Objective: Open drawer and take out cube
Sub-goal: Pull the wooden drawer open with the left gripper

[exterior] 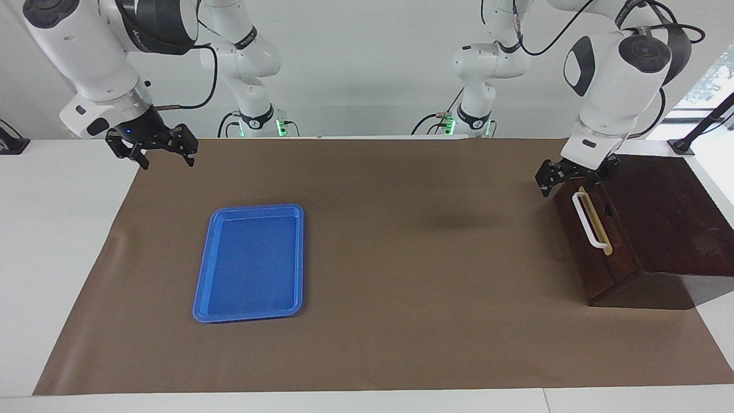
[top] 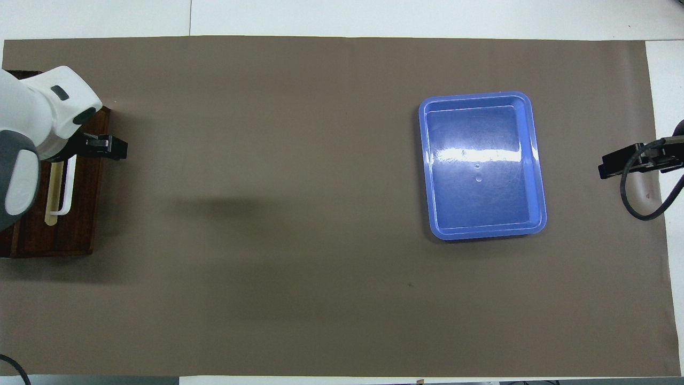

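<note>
The drawer point(exterior: 596, 252) is shut in the dark wooden box point(exterior: 671, 218) at the left arm's end of the table. Its white bar handle point(exterior: 586, 221) on a tan strip faces the middle of the table. The drawer also shows in the overhead view point(top: 83, 214). My left gripper point(exterior: 569, 182) is open and sits above the handle, by the drawer's upper edge; it shows in the overhead view point(top: 109, 148) too. My right gripper point(exterior: 165, 159) is open, empty, and waits over the mat's edge at the right arm's end. The cube is hidden.
A flat blue tray point(exterior: 204, 264) lies empty on the brown mat point(exterior: 430, 287) toward the right arm's end; it also shows in the overhead view point(top: 425, 160). White table surface borders the mat.
</note>
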Controlling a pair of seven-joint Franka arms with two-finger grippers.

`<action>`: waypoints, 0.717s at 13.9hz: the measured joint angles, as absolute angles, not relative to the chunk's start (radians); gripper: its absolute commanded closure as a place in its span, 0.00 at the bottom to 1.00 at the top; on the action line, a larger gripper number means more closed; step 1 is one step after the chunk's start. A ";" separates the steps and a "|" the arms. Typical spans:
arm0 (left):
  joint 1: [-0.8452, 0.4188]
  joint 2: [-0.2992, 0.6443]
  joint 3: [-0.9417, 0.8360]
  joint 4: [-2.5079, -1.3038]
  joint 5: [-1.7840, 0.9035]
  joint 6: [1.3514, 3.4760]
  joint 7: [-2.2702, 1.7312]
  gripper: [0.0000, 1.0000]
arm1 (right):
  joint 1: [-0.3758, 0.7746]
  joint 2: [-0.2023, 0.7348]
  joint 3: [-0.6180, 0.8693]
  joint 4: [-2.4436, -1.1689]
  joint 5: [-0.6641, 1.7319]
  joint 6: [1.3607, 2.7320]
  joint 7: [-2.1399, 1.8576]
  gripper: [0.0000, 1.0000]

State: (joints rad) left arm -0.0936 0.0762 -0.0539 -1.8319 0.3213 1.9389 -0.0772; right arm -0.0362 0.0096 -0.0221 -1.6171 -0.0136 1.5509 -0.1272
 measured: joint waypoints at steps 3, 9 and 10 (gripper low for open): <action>-0.097 0.115 -0.048 -1.929 0.422 2.084 -0.080 0.00 | -0.036 0.010 -0.022 -1.617 -0.014 1.550 -0.127 0.00; -0.031 0.115 -0.038 -2.030 0.464 2.205 -0.076 0.00 | -0.036 0.010 -0.022 -1.617 -0.014 1.550 -0.127 0.00; -0.031 0.113 -0.038 -2.033 0.468 2.207 -0.076 0.00 | -0.036 0.010 -0.022 -1.617 -0.014 1.550 -0.127 0.00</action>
